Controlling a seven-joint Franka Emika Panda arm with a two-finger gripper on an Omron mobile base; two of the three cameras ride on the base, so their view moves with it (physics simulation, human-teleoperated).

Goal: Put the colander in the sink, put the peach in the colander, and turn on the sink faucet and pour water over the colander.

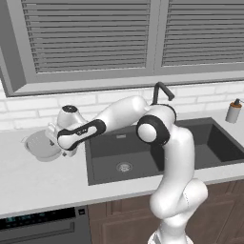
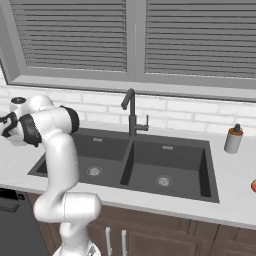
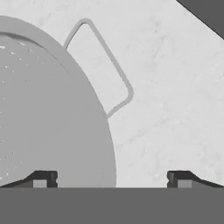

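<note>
Grey-white colander (image 1: 42,145) sat on the pale surface (image 1: 43,183) left of the sink (image 1: 125,159), outside its basins. Hand (image 3: 111,179) hovered over the colander's rim and 1 wire handle (image 3: 103,65), fingers (image 3: 43,178) spread wide, gripping nothing. Peach (image 2: 253,186) lay on the surface right of the sink. Faucet (image 2: 131,116) stood behind the divider.

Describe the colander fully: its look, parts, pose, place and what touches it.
The colander is a pale grey round bowl, its inside dotted with small holes, with a thin wire-like loop handle at its rim. It sits upright on the light counter left of the sink. The open gripper hovers at its rim; contact cannot be told.
</note>
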